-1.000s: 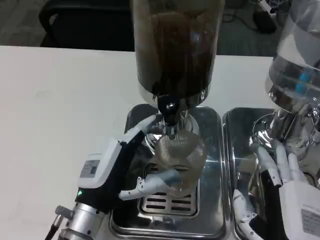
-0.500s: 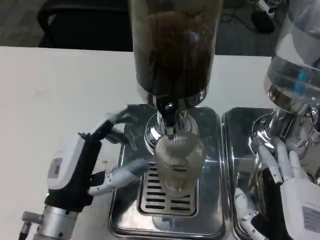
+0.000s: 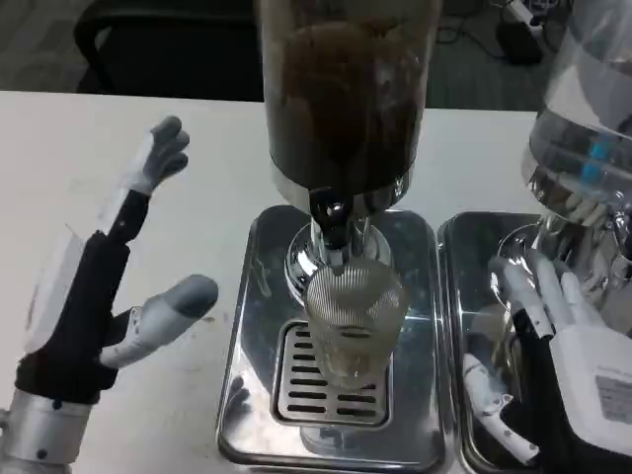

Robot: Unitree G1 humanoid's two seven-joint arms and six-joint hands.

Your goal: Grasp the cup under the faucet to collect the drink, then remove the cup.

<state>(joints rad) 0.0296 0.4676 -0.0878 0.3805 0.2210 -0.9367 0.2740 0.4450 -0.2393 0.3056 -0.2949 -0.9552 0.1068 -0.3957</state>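
Left robot hand (image 3: 94, 267) released, fingers spread, nothing in it, raised over the white bench (image 3: 128, 138). Thumb points right toward the tray (image 3: 255, 395), not touching it. Cup (image 3: 351, 321) sits to the right of the left robot hand, well apart from it: clear, ribbed, upright on the slotted grate (image 3: 296, 395) of the tray, directly below the faucet (image 3: 334, 219). Faucet is black and chrome, under a dispenser (image 3: 346, 89) with dark drink inside. Cannot tell how full the cup is.

Right robot hand (image 3: 563, 346) at the lower right, over the second tray (image 3: 464, 296), fingers extended upward and apart, grasping nothing, just beside the chrome base of the second dispenser (image 3: 592, 109); contact there unclear. Cup lies to the left of the right robot hand, apart from it, on the neighbouring tray.
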